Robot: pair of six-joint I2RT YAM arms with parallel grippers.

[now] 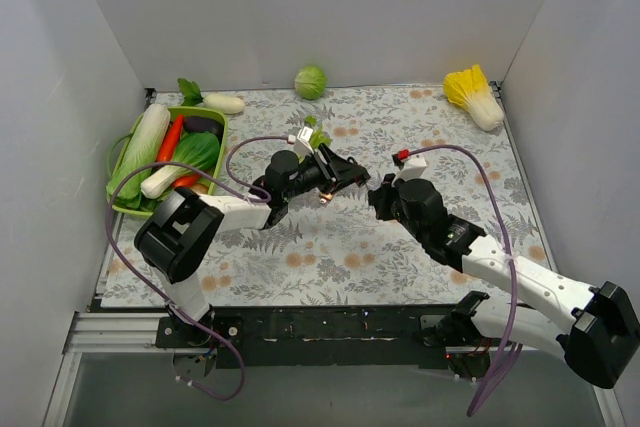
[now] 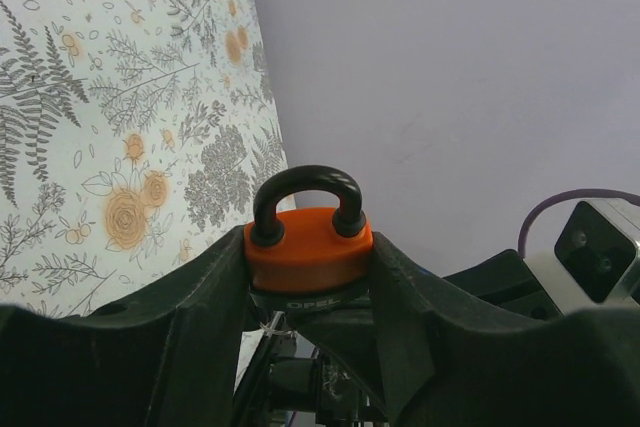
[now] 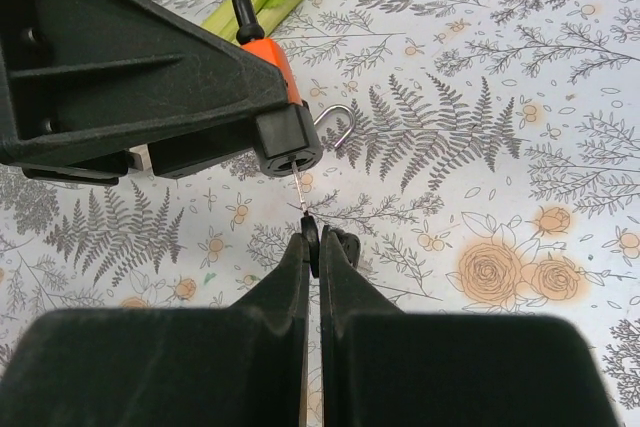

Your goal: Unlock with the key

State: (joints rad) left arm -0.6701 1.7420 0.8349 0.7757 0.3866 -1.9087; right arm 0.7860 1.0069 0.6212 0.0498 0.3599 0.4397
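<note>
Your left tool (image 2: 310,282) is clamped on the orange padlock (image 2: 308,247) with its black looped shackle, held over the floral-patterned desk (image 3: 520,147). Your right tool (image 3: 313,252) pinches the tiny black-headed key (image 3: 310,230), and the short silvery blade meets the padlock's keyhole end.

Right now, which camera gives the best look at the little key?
The right wrist view: the key is pinched in the right gripper, its blade reaching the padlock. The top view hardly shows it; the left wrist view shows only the padlock.
</note>
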